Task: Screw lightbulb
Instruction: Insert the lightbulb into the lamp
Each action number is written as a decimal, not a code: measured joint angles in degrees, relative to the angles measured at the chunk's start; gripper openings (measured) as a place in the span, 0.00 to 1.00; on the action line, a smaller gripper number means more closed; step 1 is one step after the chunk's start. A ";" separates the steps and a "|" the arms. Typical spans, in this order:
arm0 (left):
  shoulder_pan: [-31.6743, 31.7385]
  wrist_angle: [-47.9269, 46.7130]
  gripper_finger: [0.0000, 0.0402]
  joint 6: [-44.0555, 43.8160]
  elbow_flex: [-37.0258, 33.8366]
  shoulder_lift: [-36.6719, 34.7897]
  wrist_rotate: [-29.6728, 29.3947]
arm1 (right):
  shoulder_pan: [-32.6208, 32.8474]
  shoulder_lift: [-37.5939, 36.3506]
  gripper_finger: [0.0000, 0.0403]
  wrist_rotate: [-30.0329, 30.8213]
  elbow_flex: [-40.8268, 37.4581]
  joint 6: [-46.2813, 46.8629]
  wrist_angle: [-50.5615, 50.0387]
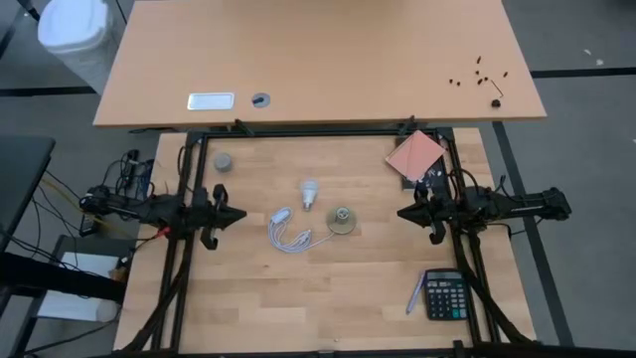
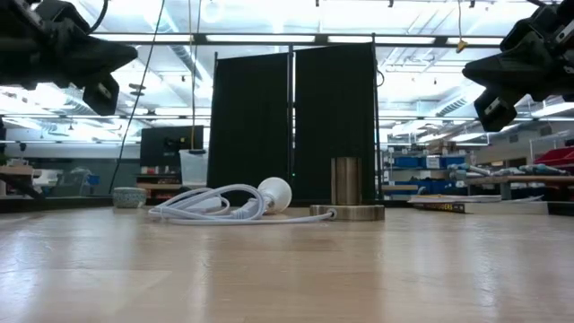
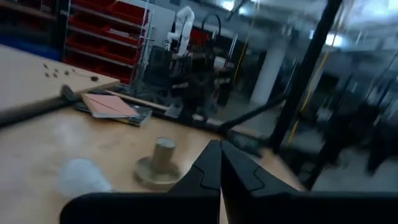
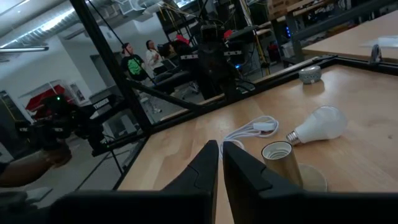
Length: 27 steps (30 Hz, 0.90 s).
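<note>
Left gripper (image 1: pixel 237 215) moving near the table's (image 1: pixel 328 298) left edge, jaws closed, holding nothing. Lightbulb (image 1: pixel 309 193) lies on its side mid-table, just beside the socket (image 1: pixel 342 220) and its coiled white cable (image 1: pixel 285 231). Right gripper (image 1: pixel 405 213) at the right edge, likewise closed and empty. I judge nothing started; next I must open a gripper and reach for the bulb.

Open tabletop (image 1: pixel 328 298) between both raised arms. Mid-table cluster blocking the centre: lightbulb (image 1: pixel 309 192) lying just beside socket (image 1: pixel 343 221) and coiled white cable (image 1: pixel 288 237). Puck (image 1: pixel 223 162) far-left, calculator (image 1: pixel 446 295) near-right, seemingly clear of approach paths.
</note>
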 joint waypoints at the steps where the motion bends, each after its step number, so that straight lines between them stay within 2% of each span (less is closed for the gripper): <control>1: 0.00 0.85 0.01 -1.43 0.00 0.00 -0.22 | 0.00 -0.01 0.08 0.01 0.01 0.00 0.01; 9: 0.00 7.41 0.01 -1.59 0.00 0.00 -1.02 | 0.00 0.00 0.08 -0.01 0.01 -0.01 0.01; 14: 0.00 6.99 0.01 -1.61 0.00 0.00 -1.10 | -0.04 -0.01 0.08 3.80 0.00 -0.37 0.54; 20: 0.00 6.96 0.01 -1.75 0.00 0.00 -1.15 | -0.05 0.02 0.08 4.09 0.00 -0.42 1.41; 27: 0.00 6.74 0.01 -1.35 0.00 0.00 -9.84 | -0.01 0.06 0.08 3.78 -0.01 0.16 2.72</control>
